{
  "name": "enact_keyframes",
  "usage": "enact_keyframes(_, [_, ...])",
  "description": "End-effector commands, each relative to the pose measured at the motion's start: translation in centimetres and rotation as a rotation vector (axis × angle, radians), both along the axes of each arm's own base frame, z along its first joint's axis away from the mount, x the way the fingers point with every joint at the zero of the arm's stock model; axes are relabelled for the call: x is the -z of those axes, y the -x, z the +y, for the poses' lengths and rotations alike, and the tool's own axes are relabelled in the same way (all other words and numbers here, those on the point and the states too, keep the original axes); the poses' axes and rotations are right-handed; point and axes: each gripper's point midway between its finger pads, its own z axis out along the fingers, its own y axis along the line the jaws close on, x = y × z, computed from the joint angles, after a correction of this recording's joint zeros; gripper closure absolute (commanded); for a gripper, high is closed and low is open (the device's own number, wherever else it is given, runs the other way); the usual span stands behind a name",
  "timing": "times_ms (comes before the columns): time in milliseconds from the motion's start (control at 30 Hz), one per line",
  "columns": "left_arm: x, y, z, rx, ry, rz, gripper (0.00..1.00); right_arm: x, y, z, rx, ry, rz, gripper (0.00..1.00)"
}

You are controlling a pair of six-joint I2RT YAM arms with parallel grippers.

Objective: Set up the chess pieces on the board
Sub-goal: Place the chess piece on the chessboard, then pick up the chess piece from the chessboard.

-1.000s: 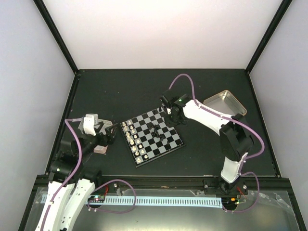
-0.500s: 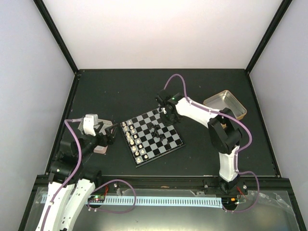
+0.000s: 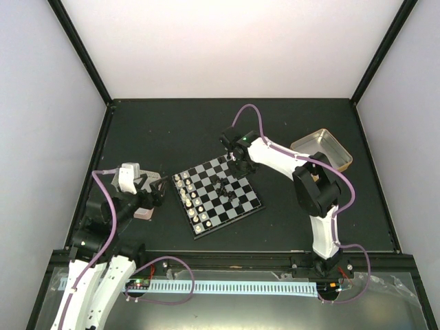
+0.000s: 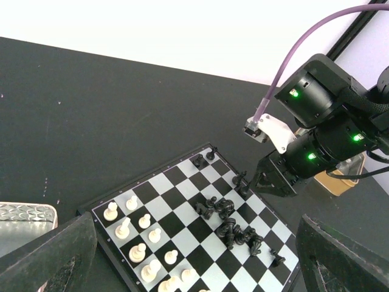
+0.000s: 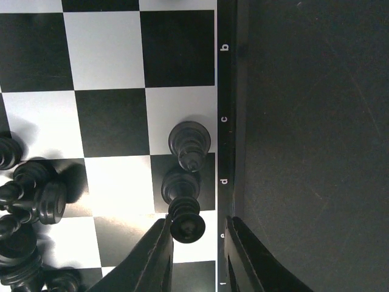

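**Right arm lets go of a black piece on the board's lettered edge**

The right gripper (image 5: 199, 230) was clamped a second ago and now stands parted. A black piece (image 5: 187, 222) is upright between its fingers, on the board (image 5: 103, 48), in the edge row by the letter d. There is clear space on the outer side of the piece. On the inner side it sits so close to the finger that I cannot tell whether they touch. Over that same second the arm slid a little along the board's far edge to reach this square.

One more black man stands just beside it in the same row, at c. This looks like the third piece of that back rank going in.

Most of the work is left. A heap of black men (image 5: 27, 201) lies toppled in the middle of the board. The cream set (image 4: 146, 243) stands in rows along the opposite side.

The left gripper (image 3: 157, 194) hangs off the board's cream side, spread wide and empty.
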Motion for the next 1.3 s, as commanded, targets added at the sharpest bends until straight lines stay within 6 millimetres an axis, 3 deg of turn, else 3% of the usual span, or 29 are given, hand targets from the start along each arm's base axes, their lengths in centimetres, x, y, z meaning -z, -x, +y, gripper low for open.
enact_keyframes(0, [0.0, -0.2, 0.2, -0.012, -0.014, -0.003, 0.09, -0.6, -0.6, 0.2, 0.006, -0.003, -0.016, 0.75])
enact_keyframes(200, [0.0, -0.2, 0.2, -0.012, -0.012, -0.001, 0.08, -0.9, -1.1, 0.5, 0.021, -0.021, -0.036, 0.74])
enact_keyframes(500, [-0.2, -0.2, 0.2, -0.013, -0.008, -0.015, 0.08, -7.2, -1.0, 0.9, 0.063, -0.193, -0.176, 0.61])
enact_keyframes(667, [-0.1, -0.2, 0.0, -0.001, -0.003, -0.010, 0.08, -8.4, 0.2, 0.5, 0.076, -0.256, -0.205, 0.58])
enact_keyframes(867, [0.1, -0.3, -0.8, 0.044, 0.007, -0.003, 0.08, -7.3, 3.2, -0.1, 0.083, -0.324, -0.172, 0.58])
enact_keyframes(1100, [0.0, -0.6, -2.1, 0.102, 0.065, 0.003, 0.09, -3.5, 8.2, -0.4, 0.064, -0.288, -0.072, 0.58])
enact_keyframes(1267, [-0.3, -0.8, -2.9, 0.138, 0.107, 0.007, 0.09, -1.1, 11.0, 0.6, 0.020, -0.264, -0.019, 0.61])
